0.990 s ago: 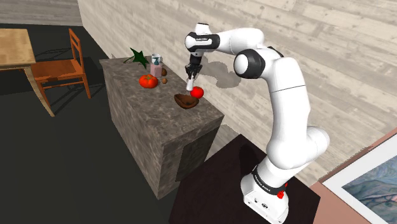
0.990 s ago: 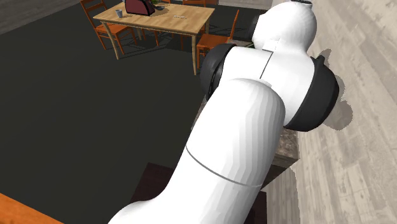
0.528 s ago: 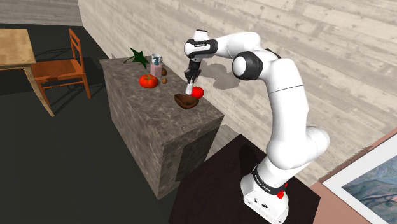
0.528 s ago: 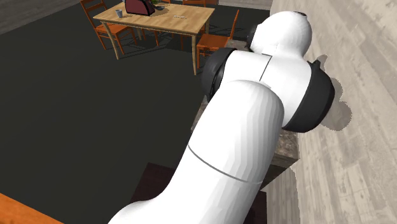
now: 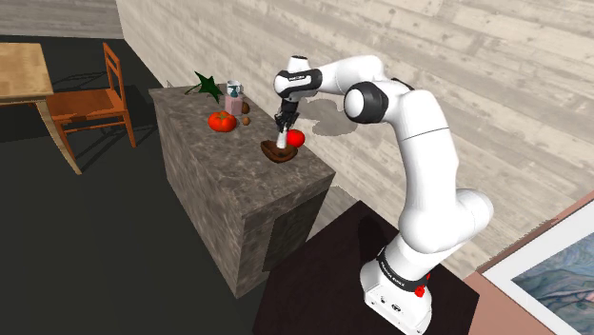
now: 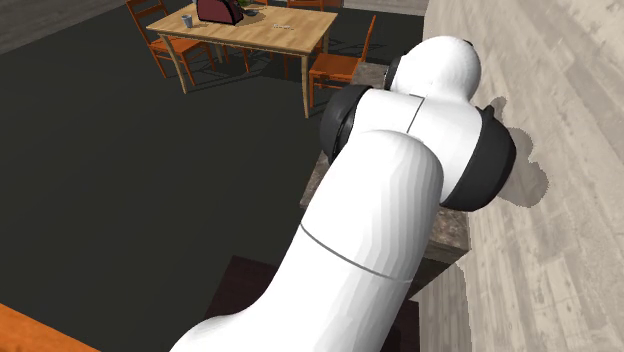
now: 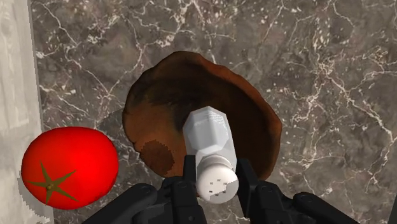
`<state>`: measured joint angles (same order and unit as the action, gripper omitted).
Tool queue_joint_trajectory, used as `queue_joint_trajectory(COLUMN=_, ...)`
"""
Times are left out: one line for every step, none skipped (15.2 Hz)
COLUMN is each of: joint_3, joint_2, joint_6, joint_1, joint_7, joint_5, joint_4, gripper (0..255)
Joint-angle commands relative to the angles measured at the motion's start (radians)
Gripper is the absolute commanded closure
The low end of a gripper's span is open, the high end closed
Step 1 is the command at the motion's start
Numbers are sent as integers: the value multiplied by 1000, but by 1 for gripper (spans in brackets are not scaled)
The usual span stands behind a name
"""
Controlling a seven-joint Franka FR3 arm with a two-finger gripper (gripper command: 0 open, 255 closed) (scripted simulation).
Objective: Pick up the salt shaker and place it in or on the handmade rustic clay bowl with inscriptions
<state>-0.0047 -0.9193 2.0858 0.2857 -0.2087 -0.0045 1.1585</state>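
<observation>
A white salt shaker (image 7: 210, 149) with a perforated cap is clasped between my two black fingers (image 7: 188, 173), so the gripper (image 7: 215, 181) is shut on it. Directly below the shaker lies the brown clay bowl (image 7: 251, 111), on the dark marble counter (image 7: 331, 70). In the shoulder view the gripper (image 5: 283, 133) hangs just above the bowl (image 5: 276, 152), with the shaker (image 5: 282, 136) a small pale shape at its tip. The shaker is apart from the bowl's floor.
A red tomato (image 7: 69, 167) lies beside the bowl, near the wall (image 7: 13, 76). Further along the counter (image 5: 205, 157) sit another tomato (image 5: 222, 121), a pinkish jar (image 5: 234, 98), a small brown item (image 5: 246, 120) and a green plant (image 5: 205, 84). An orange chair (image 5: 90, 105) stands beyond.
The arm has swung the gripper and shaker toward the shoulder view's left and lower, from beside the tomato to just over the bowl. The grip stays shut.
</observation>
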Motion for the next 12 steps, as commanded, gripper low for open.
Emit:
queue_joint_trajectory(joint_3=0, joint_2=-7, joint_6=5, joint_1=-1, joint_7=2, joint_5=0, joint_4=-3, gripper=255)
queue_joint_trajectory(joint_3=0, joint_2=-7, joint_6=5, joint_1=-1, joint_7=2, joint_5=0, joint_4=-3, gripper=255)
queue_joint_trajectory(joint_3=0, joint_2=-7, joint_6=5, joint_1=-1, joint_7=2, joint_5=0, joint_4=-3, gripper=255)
queue_joint_trajectory(joint_3=0, joint_2=-7, joint_6=5, joint_1=-1, joint_7=2, joint_5=0, joint_4=-3, gripper=255)
queue_joint_trajectory(joint_3=0, joint_2=-7, joint_6=5, joint_1=-1, joint_7=2, joint_5=0, joint_4=-3, gripper=255)
queue_joint_trajectory(joint_3=0, joint_2=-7, joint_6=5, joint_1=-1, joint_7=2, joint_5=0, joint_4=-3, gripper=255)
queue_joint_trajectory(joint_3=0, joint_2=-7, joint_6=5, joint_1=-1, joint_7=2, joint_5=0, joint_4=-3, gripper=255)
queue_joint_trajectory(joint_3=0, joint_2=-7, joint_6=5, joint_1=-1, joint_7=2, joint_5=0, joint_4=-3, gripper=0)
queue_joint_trajectory(joint_3=0, joint_2=-7, joint_6=5, joint_1=-1, joint_7=2, joint_5=0, joint_4=-3, gripper=0)
queue_joint_trajectory(joint_3=0, joint_2=-7, joint_6=5, joint_1=-1, joint_7=2, joint_5=0, joint_4=-3, gripper=0)
queue_joint_trajectory(joint_3=0, joint_2=-7, joint_6=5, joint_1=-1, joint_7=2, joint_5=0, joint_4=-3, gripper=0)
queue_joint_trajectory(joint_3=0, joint_2=-7, joint_6=5, joint_1=-1, joint_7=2, joint_5=0, joint_4=-3, gripper=0)
